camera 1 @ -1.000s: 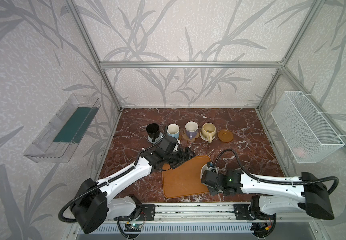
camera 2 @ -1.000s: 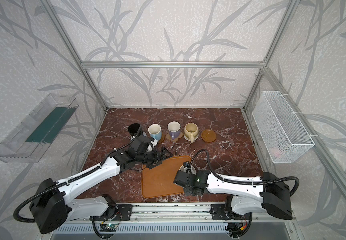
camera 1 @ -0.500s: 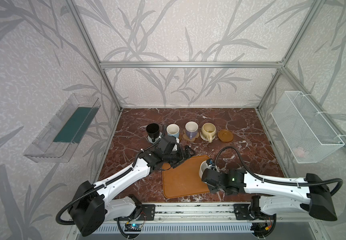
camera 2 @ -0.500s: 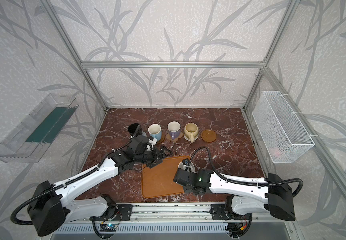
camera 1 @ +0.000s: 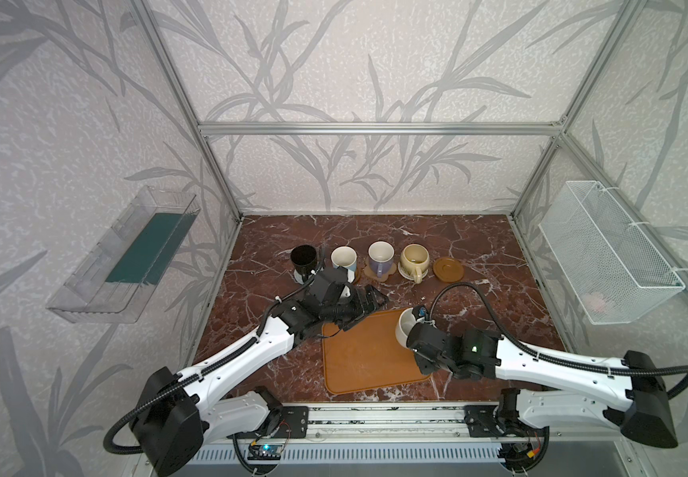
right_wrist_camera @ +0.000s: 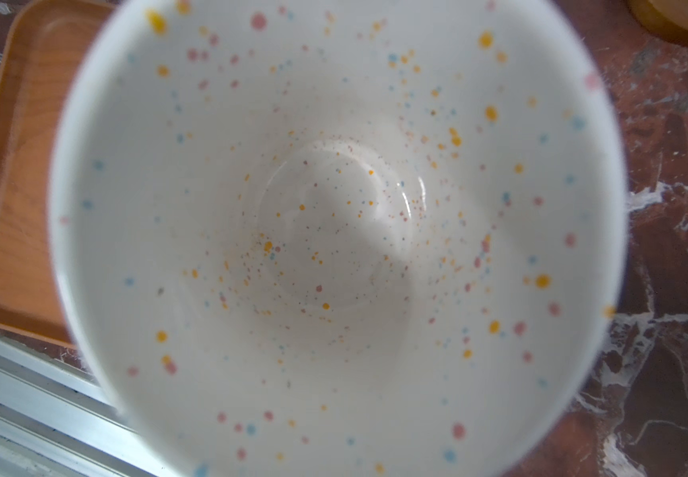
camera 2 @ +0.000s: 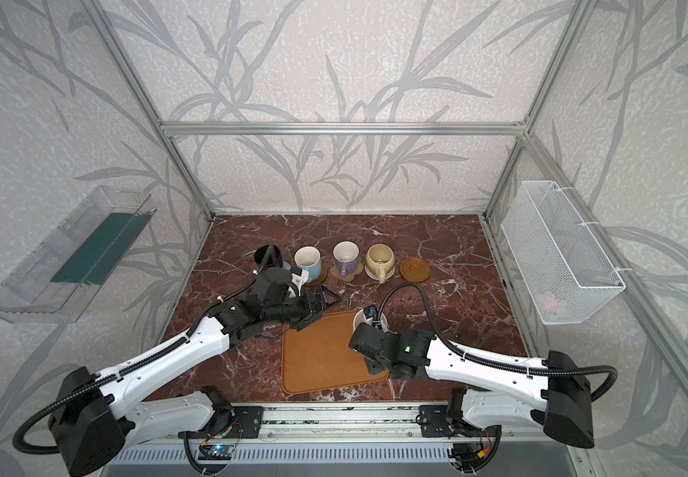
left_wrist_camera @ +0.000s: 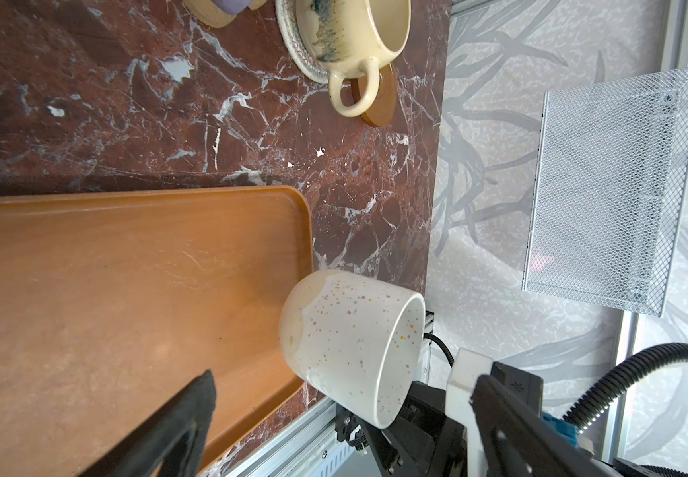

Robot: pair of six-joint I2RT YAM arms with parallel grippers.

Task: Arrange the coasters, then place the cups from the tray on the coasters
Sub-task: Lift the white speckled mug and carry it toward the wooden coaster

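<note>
**Last cup up, one coaster bare**

In both top views the right gripper [camera 1: 416, 336], arm stretched low, is clamped on the speckled cup [camera 1: 405, 330] above the tray's [camera 1: 359, 363] far right corner. The likely next move is to carry it to the bare wooden coaster [camera 1: 449, 269] toward the table's [camera 1: 499, 322] back edge and level it. The left gripper [camera 2: 317, 309] hangs spread and empty.

The left wrist view shows the cup tilted, its base off the tray.

In the right wrist view its inside fills the frame.
</note>
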